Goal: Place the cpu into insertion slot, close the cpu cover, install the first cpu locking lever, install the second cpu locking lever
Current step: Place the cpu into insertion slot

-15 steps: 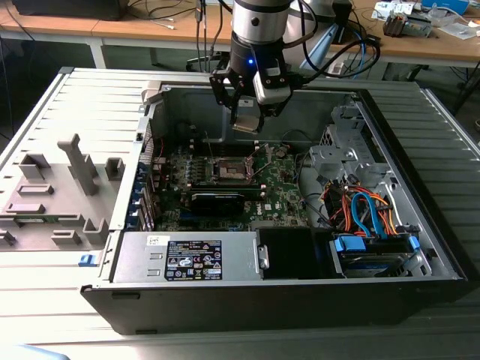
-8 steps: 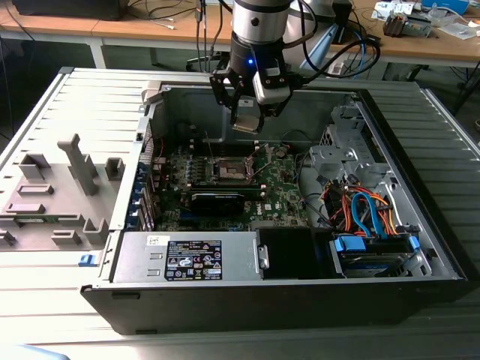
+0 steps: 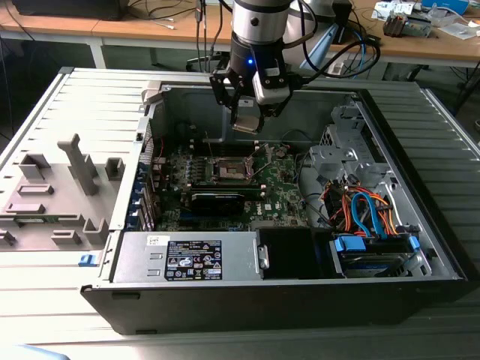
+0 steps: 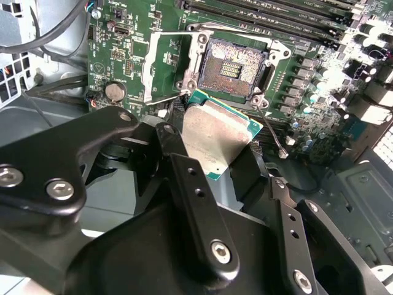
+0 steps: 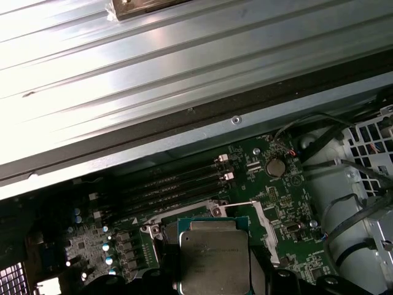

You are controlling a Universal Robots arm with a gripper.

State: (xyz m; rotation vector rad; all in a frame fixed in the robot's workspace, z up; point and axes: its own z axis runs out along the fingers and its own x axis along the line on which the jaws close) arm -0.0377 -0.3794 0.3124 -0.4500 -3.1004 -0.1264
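The gripper (image 4: 214,161) pinches the cpu (image 4: 216,130) between its two black fingers (image 4: 184,175), one on each of two opposite edges. The silvery top of the chip faces the camera in both wrist views, with its green border visible around it (image 5: 214,261). In the exterior view the gripper (image 3: 246,118) holds the cpu above the insertion slot (image 3: 232,170) and clearly apart from it, so the chip is not yet seated.

The insertion slot (image 4: 230,72) lies uncovered, and its dark centre and metal rim are fully visible. The cpu cover (image 4: 161,64) is swung open and rests just beside the slot, touching it along one side. A thin locking lever (image 4: 270,126) stands free at the other side of the slot, not hooked down.

Around the slot spreads the green motherboard (image 4: 116,55). A round coin battery (image 4: 115,91) sits near the slot, beyond the open cover. The long memory slots (image 5: 166,184) run just beside the slot on another side.

Farther from the slot, the walls of the open computer case (image 3: 420,225) enclose the board.
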